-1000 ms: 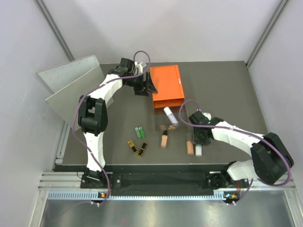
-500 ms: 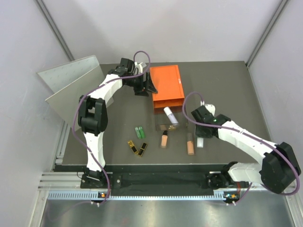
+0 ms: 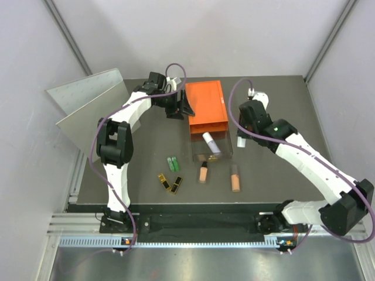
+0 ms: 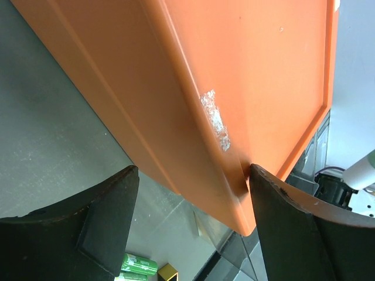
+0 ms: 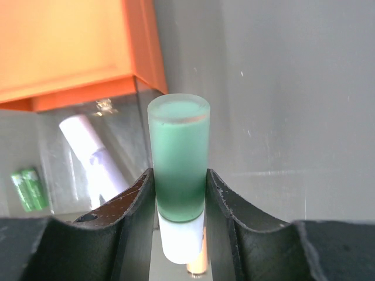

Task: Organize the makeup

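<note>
My right gripper is shut on the green stick with a white base and holds it above the table, just right of the clear drawer. The drawer is pulled out of the orange box and holds a white stick. My left gripper is open, and its jaws straddle the box's left edge. Two green tubes, two black-gold cases, the peach bottle and the orange stick lie on the table in front.
A tilted metal plate leans at the far left of the table. White walls close in the back and both sides. The arm bases sit on a rail at the near edge.
My right gripper has lifted the green stick from beside the orange stick and carried it back to the right of the drawer. The left arm has not moved.
</note>
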`<state>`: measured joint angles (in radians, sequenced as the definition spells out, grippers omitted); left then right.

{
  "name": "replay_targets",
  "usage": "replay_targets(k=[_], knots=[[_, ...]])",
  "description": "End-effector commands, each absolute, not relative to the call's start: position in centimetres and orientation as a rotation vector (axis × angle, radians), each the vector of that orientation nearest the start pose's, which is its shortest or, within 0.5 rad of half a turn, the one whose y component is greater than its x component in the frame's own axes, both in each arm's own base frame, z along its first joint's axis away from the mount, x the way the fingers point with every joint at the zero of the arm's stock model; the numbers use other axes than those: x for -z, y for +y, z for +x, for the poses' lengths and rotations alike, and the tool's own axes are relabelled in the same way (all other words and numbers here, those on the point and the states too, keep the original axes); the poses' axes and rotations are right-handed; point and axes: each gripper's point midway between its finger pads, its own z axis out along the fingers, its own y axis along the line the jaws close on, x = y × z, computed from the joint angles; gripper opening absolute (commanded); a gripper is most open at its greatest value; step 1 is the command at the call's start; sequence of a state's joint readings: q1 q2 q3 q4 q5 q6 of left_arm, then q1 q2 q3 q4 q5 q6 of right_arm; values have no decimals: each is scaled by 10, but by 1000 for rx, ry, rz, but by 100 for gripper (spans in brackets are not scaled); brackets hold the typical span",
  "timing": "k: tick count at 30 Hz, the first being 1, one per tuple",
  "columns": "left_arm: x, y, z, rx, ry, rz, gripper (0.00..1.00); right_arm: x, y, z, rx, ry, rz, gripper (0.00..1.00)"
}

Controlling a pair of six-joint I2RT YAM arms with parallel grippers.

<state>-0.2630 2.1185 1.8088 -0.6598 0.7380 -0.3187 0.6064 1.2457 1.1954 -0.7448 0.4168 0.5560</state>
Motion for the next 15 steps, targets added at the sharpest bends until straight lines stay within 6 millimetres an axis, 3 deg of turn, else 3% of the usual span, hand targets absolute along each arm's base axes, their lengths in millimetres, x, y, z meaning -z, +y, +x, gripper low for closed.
replay_targets(k=[1,3,9,15], knots=[[-74,-215,422,888,2765,201,79,-241,167,320,-159,2201,65,0],[-73,-215,421,891,2767,197,79,-250,181,323,-172,2178,9,0],[-73,-216,421,897,2766,190,79,-251,211,336,-163,2168,-102,0],[-72,-215,421,892,2768,195,79,-237,235,340,-81,2168,-278,0]])
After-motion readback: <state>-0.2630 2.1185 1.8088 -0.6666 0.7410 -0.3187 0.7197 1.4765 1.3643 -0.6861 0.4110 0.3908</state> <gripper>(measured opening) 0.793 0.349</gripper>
